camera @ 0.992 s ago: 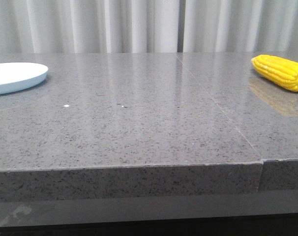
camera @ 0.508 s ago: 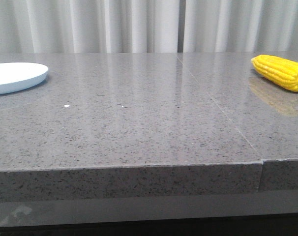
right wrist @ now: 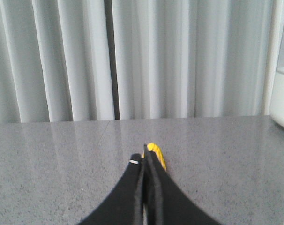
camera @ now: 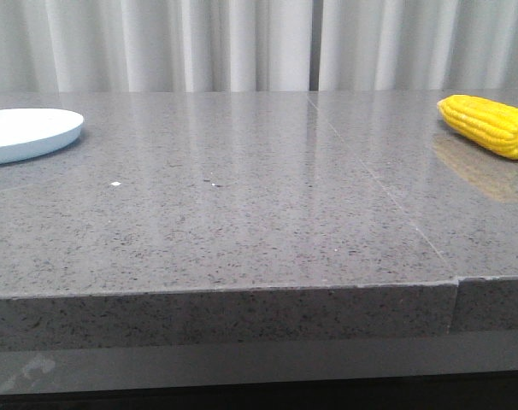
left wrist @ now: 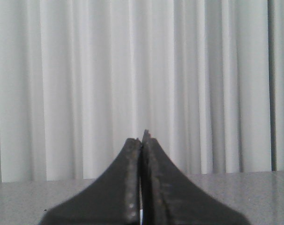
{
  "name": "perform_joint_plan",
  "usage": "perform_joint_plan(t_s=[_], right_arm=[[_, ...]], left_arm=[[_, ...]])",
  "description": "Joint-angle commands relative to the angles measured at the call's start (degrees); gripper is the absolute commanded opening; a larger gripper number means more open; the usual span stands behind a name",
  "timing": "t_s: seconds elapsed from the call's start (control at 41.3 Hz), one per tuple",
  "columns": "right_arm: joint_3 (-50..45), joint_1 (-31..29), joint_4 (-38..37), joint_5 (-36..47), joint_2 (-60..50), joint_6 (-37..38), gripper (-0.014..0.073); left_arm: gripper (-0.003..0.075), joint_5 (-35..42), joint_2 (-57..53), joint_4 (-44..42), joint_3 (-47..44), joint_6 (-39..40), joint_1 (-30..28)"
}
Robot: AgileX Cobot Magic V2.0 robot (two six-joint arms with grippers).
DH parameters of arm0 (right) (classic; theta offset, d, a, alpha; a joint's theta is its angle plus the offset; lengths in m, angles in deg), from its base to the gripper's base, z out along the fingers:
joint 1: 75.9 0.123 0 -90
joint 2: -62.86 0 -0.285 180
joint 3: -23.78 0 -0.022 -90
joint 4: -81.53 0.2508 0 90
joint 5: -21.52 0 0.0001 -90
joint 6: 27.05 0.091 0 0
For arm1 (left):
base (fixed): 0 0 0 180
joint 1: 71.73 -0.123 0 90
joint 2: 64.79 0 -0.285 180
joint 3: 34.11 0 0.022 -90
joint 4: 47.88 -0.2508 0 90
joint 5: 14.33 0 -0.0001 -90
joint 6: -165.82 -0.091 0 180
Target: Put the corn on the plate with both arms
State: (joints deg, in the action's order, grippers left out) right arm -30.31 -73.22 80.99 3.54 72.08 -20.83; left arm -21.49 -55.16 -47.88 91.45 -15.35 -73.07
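Both pincers pressed closed and empty, right pincer (right wrist: 145, 157) aimed at corn (camera: 487, 125): round cob may roll off table (camera: 242, 213), far from plate (camera: 28, 132); left pincer (left wrist: 142, 140) moving.

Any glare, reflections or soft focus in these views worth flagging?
Front view: the glossy table mirrors the curtain and the corn. Left wrist view: the shut left gripper is soft. Right wrist view: the right gripper hides a small part of the corn.
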Motion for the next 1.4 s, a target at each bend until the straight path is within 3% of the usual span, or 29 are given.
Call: perform_joint_plan(t_s=[0.0, 0.339, 0.581, 0.944, 1.065, 1.21, 1.283, 1.38], right_arm=[[6.3, -0.3, -0.2, 0.4, 4.6, -0.4, -0.0068], [21.8, -0.3, -0.2, -13.8, 21.9, -0.4, -0.0068], [22.5, -0.3, -0.2, -16.2, 30.7, -0.4, -0.0068], [22.5, -0.3, -0.2, -16.8, 39.2, -2.2, -0.0052], [22.5, -0.3, -0.2, -17.0, 41.2, -3.3, 0.0129], [22.5, -0.3, -0.2, -17.1, 42.4, -3.7, 0.0509], [22.5, -0.3, -0.2, -17.1, 43.1, -3.7, 0.0595], [22.5, -0.3, -0.1, -17.1, 43.3, -3.7, 0.0615]], left_arm=[[-0.002, -2.2, 4.5, 0.0, 7.9, 0.5, 0.1], [-0.002, -21.2, 20.3, -0.3, 24.2, -0.1, 0.1], [-0.002, -25.8, 26.7, 0.0, 24.1, -0.1, 0.1], [-0.0016, -25.7, 31.9, 0.5, 23.6, -0.1, 0.1], [0.0096, -25.9, 33.2, 0.5, 23.6, -0.1, 0.1], [0.0417, -26.0, 34.7, 0.5, 23.6, -0.1, 0.1], [0.0505, -26.1, 35.5, 0.5, 23.6, -0.1, 0.1], [0.0514, -26.1, 36.9, 0.4, 23.6, -0.1, 0.1]])
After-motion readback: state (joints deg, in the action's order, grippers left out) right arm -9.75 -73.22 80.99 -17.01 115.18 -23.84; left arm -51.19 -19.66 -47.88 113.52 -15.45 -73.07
